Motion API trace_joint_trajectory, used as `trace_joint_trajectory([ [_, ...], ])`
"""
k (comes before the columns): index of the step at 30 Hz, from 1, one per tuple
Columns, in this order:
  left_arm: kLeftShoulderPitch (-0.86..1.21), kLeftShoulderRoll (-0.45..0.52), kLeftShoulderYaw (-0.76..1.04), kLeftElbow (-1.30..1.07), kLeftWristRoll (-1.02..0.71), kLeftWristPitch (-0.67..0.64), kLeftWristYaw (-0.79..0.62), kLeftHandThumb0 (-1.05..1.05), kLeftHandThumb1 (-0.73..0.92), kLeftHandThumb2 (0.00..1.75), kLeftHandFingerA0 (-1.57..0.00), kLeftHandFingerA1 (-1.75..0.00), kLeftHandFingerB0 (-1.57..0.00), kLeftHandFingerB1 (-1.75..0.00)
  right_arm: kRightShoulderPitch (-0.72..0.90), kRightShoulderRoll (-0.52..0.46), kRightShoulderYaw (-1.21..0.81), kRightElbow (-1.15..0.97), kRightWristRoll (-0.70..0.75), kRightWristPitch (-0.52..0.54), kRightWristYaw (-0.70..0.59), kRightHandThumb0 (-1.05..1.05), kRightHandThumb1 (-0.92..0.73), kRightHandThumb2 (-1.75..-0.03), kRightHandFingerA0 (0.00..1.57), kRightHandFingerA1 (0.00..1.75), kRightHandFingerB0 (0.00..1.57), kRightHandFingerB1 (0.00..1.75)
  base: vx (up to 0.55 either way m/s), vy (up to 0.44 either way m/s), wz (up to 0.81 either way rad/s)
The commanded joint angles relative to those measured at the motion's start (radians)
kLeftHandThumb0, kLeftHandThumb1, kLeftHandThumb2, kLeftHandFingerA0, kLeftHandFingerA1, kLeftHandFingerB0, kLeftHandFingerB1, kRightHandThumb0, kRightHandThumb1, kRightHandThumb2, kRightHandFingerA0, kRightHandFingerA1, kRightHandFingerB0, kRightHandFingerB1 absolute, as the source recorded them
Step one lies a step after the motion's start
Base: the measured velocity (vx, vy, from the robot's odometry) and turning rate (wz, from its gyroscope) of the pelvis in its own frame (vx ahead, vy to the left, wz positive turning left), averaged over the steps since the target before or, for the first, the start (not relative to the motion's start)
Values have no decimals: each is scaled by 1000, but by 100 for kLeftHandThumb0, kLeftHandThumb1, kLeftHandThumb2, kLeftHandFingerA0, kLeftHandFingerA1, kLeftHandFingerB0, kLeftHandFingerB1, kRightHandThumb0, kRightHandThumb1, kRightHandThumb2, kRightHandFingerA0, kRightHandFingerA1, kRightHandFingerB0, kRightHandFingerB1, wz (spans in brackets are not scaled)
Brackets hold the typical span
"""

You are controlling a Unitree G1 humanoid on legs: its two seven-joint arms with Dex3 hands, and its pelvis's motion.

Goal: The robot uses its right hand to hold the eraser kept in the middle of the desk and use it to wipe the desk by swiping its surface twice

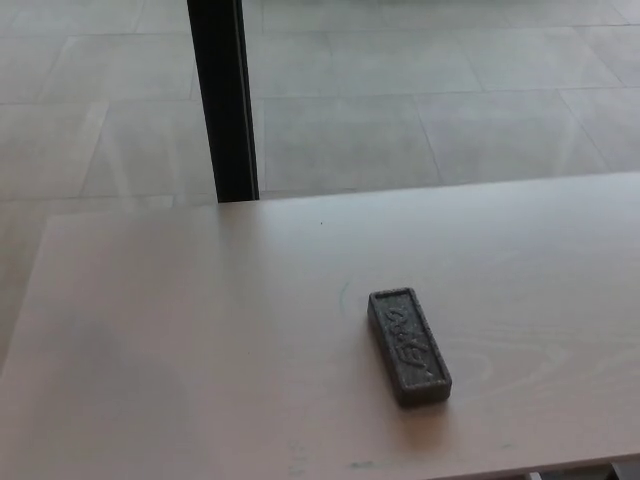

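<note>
Grey and rough-textured, the eraser (408, 346) lies flat on the desk (200, 350), a little right of centre and in the lower half of the frame. It is a long rectangular block with rounded corners, its long axis running from upper left to lower right, so that one short end points toward the far edge of the desk and the other toward the near edge. Raised lettering runs along its top face, too blurred to read. A soft shadow falls along its lower side.

The desk is a pale wood-look surface that fills the lower half of the picture, its far edge slanting up from the left toward the right. A faint bluish-green mark (343, 293) shows on the surface just left of the eraser's upper end, apart from it. A tiny dark speck (321, 222) sits near the far edge, above the eraser. A few faint smudges show along the near edge at the bottom of the frame.

Beyond the desk, a black upright post (224, 100) rises from behind the far edge to the top of the frame, left of centre. Large light grey floor tiles (450, 90) fill the upper part of the picture.

Neither of the robot's hands shows in the frame, so nothing is holding or touching the eraser.
</note>
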Motion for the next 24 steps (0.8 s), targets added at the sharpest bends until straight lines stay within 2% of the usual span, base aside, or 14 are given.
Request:
trace_joint_trajectory([
  [1, 0, 13, 72, -11, -72, 29, 41, -41, 44, 92, -63, -84, -44, -69, -60, -63, -122, -47, 125, -31, -61, -48, -72, -60, 64, 44, 22, 29, 0, 0, 0],
  [4, -14, 20, 92, 26, -78, 31, 40, -39, 45, 92, -61, -82, -45, -69, -192, -135, -160, -133, 126, 48, -143, -34, -79, -64, 72, 47, 28, 31, 0, 0, 0],
  [6, -9, 18, 86, -7, -68, 57, 50, -40, 46, 93, -61, -81, -47, -70, -287, -158, -169, -210, 130, 106, -191, -23, -79, -63, 83, 60, 44, 36, 0, 0, 0],
  [8, -12, 19, 89, -8, -72, 66, 53, -40, 46, 93, -61, -81, -47, -70, -325, -165, -175, -221, 131, 123, -209, -23, -79, -63, 83, 60, 44, 36, 0, 0, 0],
  [9, -10, 17, 95, -13, -82, 60, 45, -38, 45, 93, -58, -79, -47, -70, -404, -188, -153, -255, 125, 112, -199, -11, -84, -63, 89, 113, 72, 50, 0, 0, 0],
  [11, -12, 16, 94, -8, -79, 49, 49, -38, 45, 93, -58, -79, -47, -70, -462, -207, -133, -270, 110, 115, -197, -11, -84, -63, 89, 113, 72, 50, 0, 0, 0],
  [12, -12, 21, 87, 4, -72, 41, 43, -42, 47, 94, -61, -81, -46, -69, -551, -219, -99, -294, 116, 124, -156, -21, -75, -75, 86, 151, 92, 68, 0, 0, 0],
  [13, -6, 19, 82, -8, -69, 45, 42, -42, 47, 94, -61, -81, -46, -69, -610, -224, -76, -307, 123, 138, -129, -21, -75, -75, 86, 151, 92, 68, 0, 0, 0],
  [14, 1, 17, 81, -22, -67, 50, 48, -43, 46, 93, -63, -82, -50, -72, -664, -203, -50, -371, 132, 157, -126, -21, -76, -75, 92, 163, 89, 81, 0, 0, 0],
  [16, 3, 15, 81, -30, -67, 55, 51, -43, 46, 93, -63, -82, -50, -72, -681, -192, -35, -411, 128, 175, -132, -21, -76, -75, 92, 163, 89, 81, 0, 0, 0],
  [17, -7, 22, 85, -8, -65, 59, 67, -42, 64, 59, -63, -88, -57, -73, -755, -156, 8, -465, 133, 193, -135, -19, -80, -69, 84, 171, 78, 93, 0, 0, 0],
  [21, -19, 28, 106, 19, -85, 72, 70, -37, 63, 60, -68, -98, -53, -73, -842, -89, 120, -543, 111, 186, -102, -22, -75, -74, 84, 175, 75, 117, 0, 0, 0],
  [22, -19, 32, 105, 24, -83, 75, 66, -39, 45, 92, -72, -90, -49, -72, -857, -63, 152, -575, 107, 199, -102, -23, -76, -73, 89, 174, 75, 117, 0, 0, 0],
  [24, -19, 35, 92, 33, -72, 85, 60, -40, 45, 92, -71, -88, -46, -69, -883, 3, 262, -666, 93, 257, -79, -21, -65, -92, 89, 171, 81, 115, 0, 0, 0],
])
